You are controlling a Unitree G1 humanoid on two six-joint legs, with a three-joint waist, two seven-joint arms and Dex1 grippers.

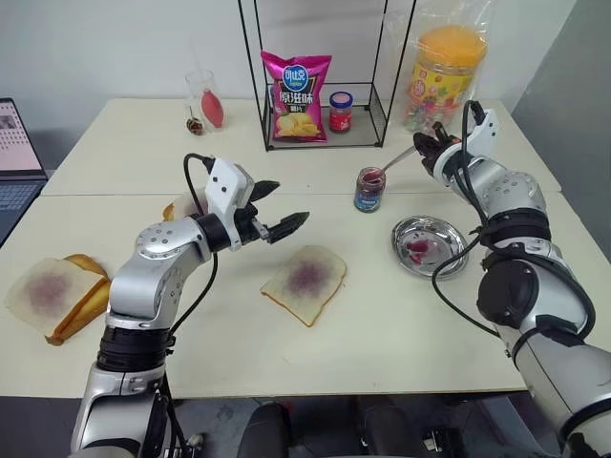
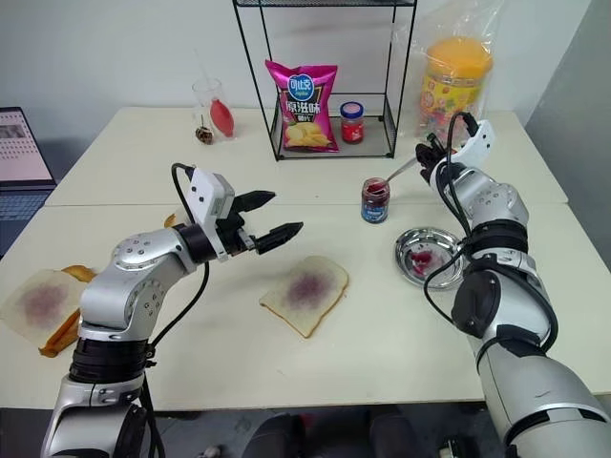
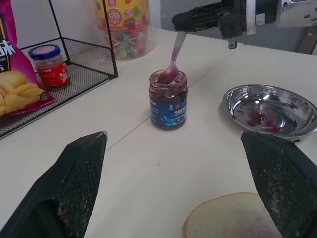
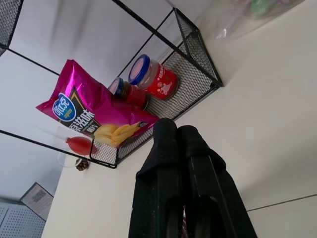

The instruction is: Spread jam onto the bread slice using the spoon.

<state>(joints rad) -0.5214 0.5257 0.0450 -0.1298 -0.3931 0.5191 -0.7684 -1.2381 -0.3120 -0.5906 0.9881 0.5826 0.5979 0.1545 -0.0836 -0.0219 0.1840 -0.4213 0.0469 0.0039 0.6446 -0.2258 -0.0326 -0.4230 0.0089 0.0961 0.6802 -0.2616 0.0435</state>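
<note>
The jam fills a small clear jar [image 1: 369,189] with a blue label, standing mid-table in front of the wire rack. The spoon [image 1: 399,160] slants up from the jar mouth, its bowl [image 3: 167,75] resting in the jam. My right gripper [image 1: 425,145] is shut on the handle's upper end, level and just right of the jar. The bread slice [image 1: 305,281], with a purple blotch in its middle, lies flat nearer me. My left gripper [image 1: 289,203] hovers open above the table, left of the slice, holding nothing; its fingers [image 3: 69,188] frame the jar.
A steel dish [image 1: 430,246] with jam smears sits right of the slice. Stacked stained slices [image 1: 52,296] lie at the far left. The wire rack [image 1: 372,129] holds a chips bag [image 1: 296,95] and a blue-lidded jar [image 1: 341,112]. A candy tub [image 1: 444,72] stands behind my right arm.
</note>
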